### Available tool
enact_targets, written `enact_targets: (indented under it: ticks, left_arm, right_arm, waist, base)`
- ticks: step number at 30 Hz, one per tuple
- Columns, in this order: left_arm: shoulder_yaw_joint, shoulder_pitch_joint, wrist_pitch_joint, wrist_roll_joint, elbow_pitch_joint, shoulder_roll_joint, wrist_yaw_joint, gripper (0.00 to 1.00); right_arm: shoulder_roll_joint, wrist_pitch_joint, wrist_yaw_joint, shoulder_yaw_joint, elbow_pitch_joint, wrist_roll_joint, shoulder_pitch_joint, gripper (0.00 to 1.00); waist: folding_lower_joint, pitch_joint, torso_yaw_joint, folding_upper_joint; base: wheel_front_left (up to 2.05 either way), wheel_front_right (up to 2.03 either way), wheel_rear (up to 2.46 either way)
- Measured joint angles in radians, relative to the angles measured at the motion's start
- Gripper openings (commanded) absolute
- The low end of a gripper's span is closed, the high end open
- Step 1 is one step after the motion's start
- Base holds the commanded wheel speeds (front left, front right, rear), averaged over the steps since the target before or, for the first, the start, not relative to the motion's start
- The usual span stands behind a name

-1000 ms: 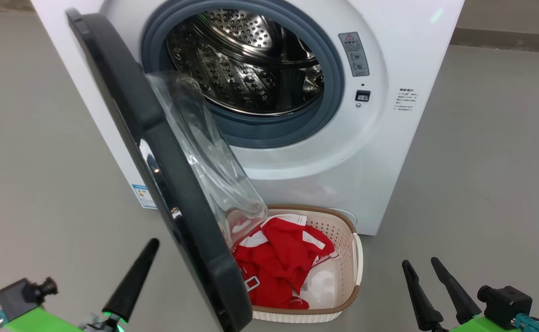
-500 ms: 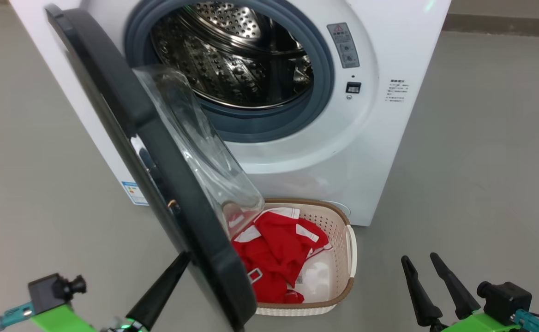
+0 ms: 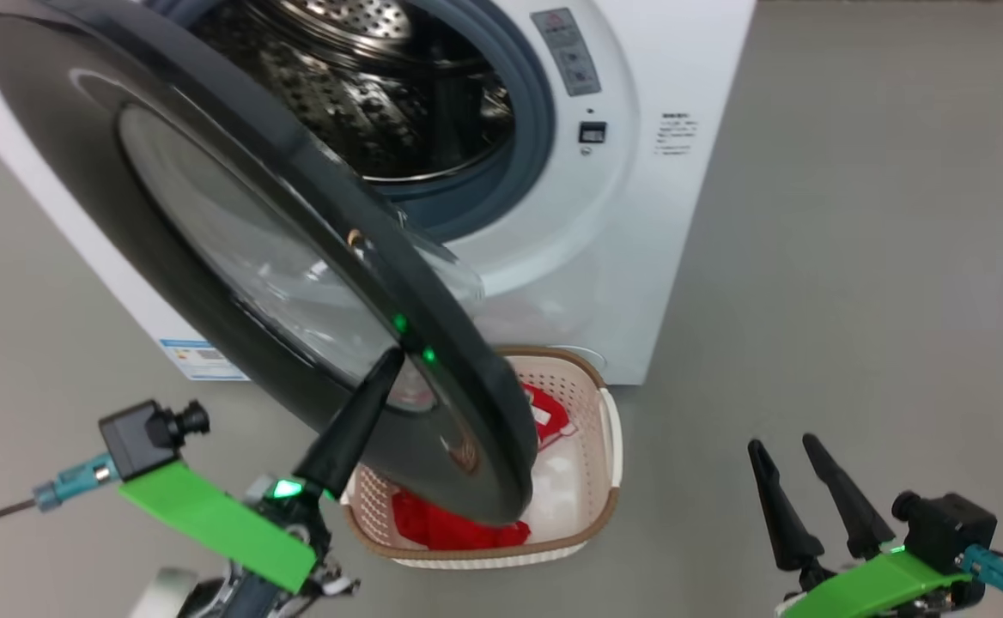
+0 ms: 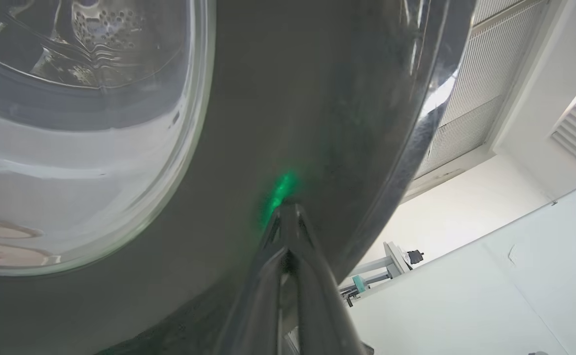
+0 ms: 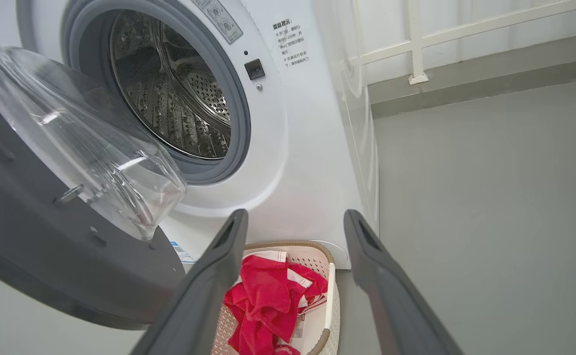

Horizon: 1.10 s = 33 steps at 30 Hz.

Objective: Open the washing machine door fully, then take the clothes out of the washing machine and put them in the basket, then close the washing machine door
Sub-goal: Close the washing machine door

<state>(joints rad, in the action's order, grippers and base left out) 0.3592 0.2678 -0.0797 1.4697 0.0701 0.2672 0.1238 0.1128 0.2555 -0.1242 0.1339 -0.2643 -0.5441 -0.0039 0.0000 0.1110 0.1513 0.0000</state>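
Observation:
The washing machine [image 3: 639,215] stands with its steel drum [image 3: 364,112] bare. The washing machine door [image 3: 484,403] hangs half swung, its black outer face toward me, over the basket [image 3: 609,446]. The red clothes [image 3: 450,528] lie in the basket, partly hidden by the door. My left gripper [image 3: 392,359] is shut, its tip touching the door's outer rim [image 4: 293,98]; the left wrist view shows the left gripper [image 4: 288,207] against the black rim. My right gripper [image 3: 782,444] is open and holds nothing at lower right. The right wrist view, past my right gripper [image 5: 295,217], shows the clothes [image 5: 268,296], basket [image 5: 330,291] and door [image 5: 31,236].
Grey floor [image 3: 854,300] spreads to the right of the machine. A white railing [image 5: 416,49] and a low wall run behind the machine's right side. The basket sits on the floor right against the machine's front.
The door has swung from edge-on toward the machine, now showing its outer face. My left gripper has moved rightward onto that face. The head camera has shifted; the right gripper stays put.

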Motion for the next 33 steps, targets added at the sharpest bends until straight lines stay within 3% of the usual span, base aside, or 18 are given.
enact_targets:
  ticks: [12,19,33]
  left_arm:
    - [0.100,0.234,0.163,-0.047,-0.165,-0.023,0.000,0.00]
    - [0.142,0.363,0.262,-0.068,-0.290,-0.004,0.000,0.00]
    - [0.197,0.529,0.329,-0.098,-0.473,0.012,0.000,0.00]
  right_arm:
    - [-0.023,0.000,0.000,-0.023,0.009,0.000,-0.046,1.00]
    - [-0.030,0.000,0.000,-0.024,0.017,0.000,-0.066,1.00]
    - [-0.050,0.000,0.000,-0.033,0.023,0.000,-0.101,1.00]
  waist:
    - [0.0000,0.058,-0.094,0.0000]
    - [0.0000,0.091,-0.155,0.0000]
    - [0.0000,0.136,-0.225,0.0000]
  base:
    - [0.00,0.00,0.00]
    - [0.00,0.00,0.00]
    - [0.00,0.00,0.00]
